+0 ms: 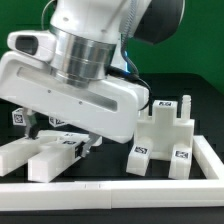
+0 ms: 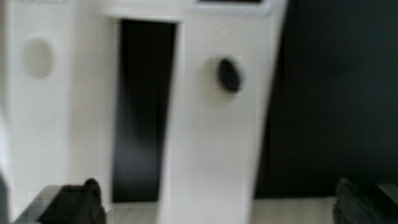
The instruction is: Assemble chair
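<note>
**Jaws wide, nothing held**

The gripper (image 1: pixel 60 138) hangs fully spread and grips nothing. It is low over two long white chair parts (image 1: pixel 40 158) that lie side by side toward the exterior view's left (the wrist view shows dark oval holes in their faces). A chunky, tagged chair block (image 1: pixel 165 135) stands well apart on the right. All rest on a black table (image 1: pixel 105 172) edged by a white rail (image 1: pixel 110 190), with a green backdrop (image 1: pixel 210 70) behind.

White chair piece (image 2: pixel 192 120) under spread hand (image 2: pixel 217 203)
</note>
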`<action>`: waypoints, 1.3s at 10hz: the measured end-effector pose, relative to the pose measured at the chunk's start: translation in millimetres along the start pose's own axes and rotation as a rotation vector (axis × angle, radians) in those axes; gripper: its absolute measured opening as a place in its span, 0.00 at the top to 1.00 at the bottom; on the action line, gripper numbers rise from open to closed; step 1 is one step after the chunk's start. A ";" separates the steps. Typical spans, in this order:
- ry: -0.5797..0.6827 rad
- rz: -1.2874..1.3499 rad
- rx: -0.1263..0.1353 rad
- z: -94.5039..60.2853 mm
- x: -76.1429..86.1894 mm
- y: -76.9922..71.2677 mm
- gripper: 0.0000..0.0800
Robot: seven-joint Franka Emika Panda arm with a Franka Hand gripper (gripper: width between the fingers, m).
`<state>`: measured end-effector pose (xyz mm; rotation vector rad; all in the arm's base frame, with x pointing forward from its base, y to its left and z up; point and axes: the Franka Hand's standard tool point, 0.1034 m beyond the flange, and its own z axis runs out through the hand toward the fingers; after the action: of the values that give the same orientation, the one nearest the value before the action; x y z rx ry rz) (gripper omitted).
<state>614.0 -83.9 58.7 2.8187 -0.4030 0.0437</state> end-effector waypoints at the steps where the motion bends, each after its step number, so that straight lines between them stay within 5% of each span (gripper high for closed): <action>1: 0.000 0.001 -0.001 0.4 0.4 1.8 0.19; 3: -0.004 -0.001 0.005 0.3 0.5 3.3 0.19; 5: -0.012 0.040 0.086 5.2 -1.8 19.0 0.19; 7: -0.017 0.067 0.129 26.6 -23.0 8.8 0.19; 9: -0.017 0.064 0.140 32.3 -30.7 -11.4 0.19; 13: -0.032 0.086 0.136 33.6 -33.9 -15.6 0.24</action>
<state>585.5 -70.2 19.7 2.9376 -0.5478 0.0451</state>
